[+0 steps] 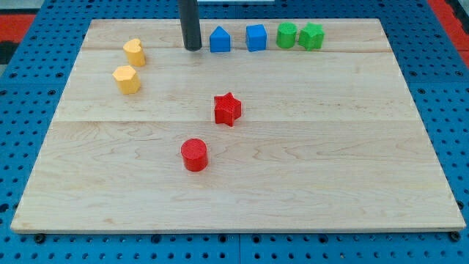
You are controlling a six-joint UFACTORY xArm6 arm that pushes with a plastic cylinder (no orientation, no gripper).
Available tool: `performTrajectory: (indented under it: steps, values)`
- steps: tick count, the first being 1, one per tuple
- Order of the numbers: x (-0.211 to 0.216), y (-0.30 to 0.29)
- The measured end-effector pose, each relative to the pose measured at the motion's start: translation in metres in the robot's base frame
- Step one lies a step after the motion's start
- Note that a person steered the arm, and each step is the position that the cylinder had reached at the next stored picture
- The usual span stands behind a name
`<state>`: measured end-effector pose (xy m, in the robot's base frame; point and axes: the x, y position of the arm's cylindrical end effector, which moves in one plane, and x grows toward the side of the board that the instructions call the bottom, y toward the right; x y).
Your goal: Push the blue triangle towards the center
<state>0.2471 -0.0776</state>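
The blue triangle (220, 39) stands near the view's top edge of the wooden board (293, 183), a little left of the middle. My tip (193, 48) rests on the board just left of the blue triangle, a small gap apart. A blue cube (256, 37) stands right of the triangle.
A green cylinder-like block (286, 35) and a green block (311, 36) stand right of the blue cube. A yellow heart (134, 52) and a yellow block (127, 79) are at the upper left. A red star (227, 109) and a red cylinder (195, 155) sit near the middle.
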Motion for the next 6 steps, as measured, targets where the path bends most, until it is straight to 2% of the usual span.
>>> performTrajectory:
  steps: [1,2,3,4,6]
  values:
    - [-0.043,0.001]
    - [-0.045,0.055]
    - [-0.023,0.089]
    - [-0.006,0.053]
    - [-0.009,0.0]
